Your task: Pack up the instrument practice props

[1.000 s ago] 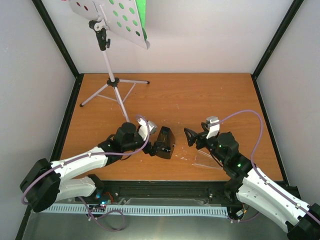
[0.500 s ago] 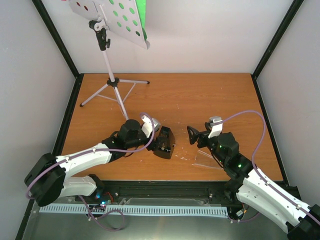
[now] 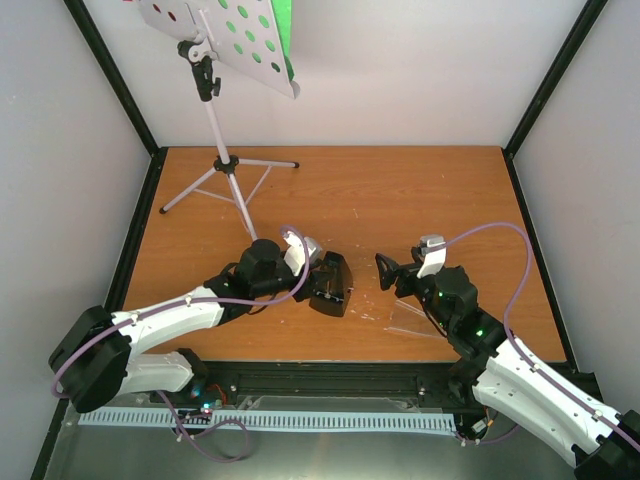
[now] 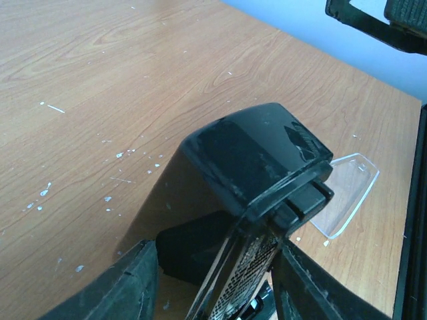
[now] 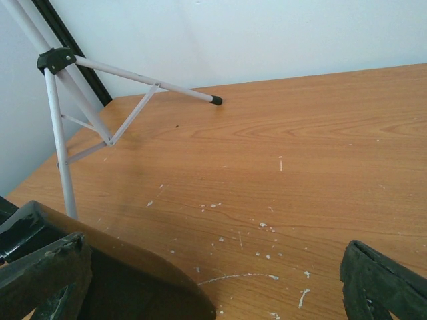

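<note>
The black metronome (image 3: 331, 283) is set on the table (image 3: 420, 190) near the front edge, a little left of centre. It is straddled by the left gripper (image 3: 314, 282), whose fingers (image 4: 133, 288) are seen at its open front, well above its base (whether they actually press on it cannot be told from the wrist view). The clear cover (image 4: 350, 192) is laid flat on the wood just beyond the metronome, toward the right gripper (image 3: 388, 271), whose jaws are spread wide with nothing between them. The music stand (image 3: 222, 130) is seen upright at the far left corner, well apart from both grippers, and a green sheet (image 3: 283, 25) is seen at its desk.
</note>
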Controlling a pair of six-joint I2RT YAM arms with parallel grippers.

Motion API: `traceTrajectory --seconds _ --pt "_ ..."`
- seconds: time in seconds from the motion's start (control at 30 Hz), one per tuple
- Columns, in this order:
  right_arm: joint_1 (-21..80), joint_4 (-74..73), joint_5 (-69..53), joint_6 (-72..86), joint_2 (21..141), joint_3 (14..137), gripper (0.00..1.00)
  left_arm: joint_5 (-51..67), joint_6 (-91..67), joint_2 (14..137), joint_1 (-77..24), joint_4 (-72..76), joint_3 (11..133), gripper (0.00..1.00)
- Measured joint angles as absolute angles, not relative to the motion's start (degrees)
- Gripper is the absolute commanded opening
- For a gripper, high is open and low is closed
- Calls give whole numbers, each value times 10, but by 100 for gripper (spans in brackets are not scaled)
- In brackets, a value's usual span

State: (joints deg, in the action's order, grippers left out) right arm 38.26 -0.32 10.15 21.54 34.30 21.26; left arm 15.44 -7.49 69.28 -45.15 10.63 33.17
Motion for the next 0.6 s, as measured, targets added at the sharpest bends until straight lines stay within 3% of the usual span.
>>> traceTrajectory --seconds 0.1,0.33,0.47,0.6 --pt "383 -3 102 217 342 213 100 155 -75 693 -451 106 332 52" --pt "383 -10 103 224 342 213 100 168 -104 690 -452 115 328 97" --pt "383 -33 100 247 343 213 99 186 -148 675 -451 147 286 99" --pt "383 -53 72 285 372 213 90 205 -197 681 -451 166 227 99"
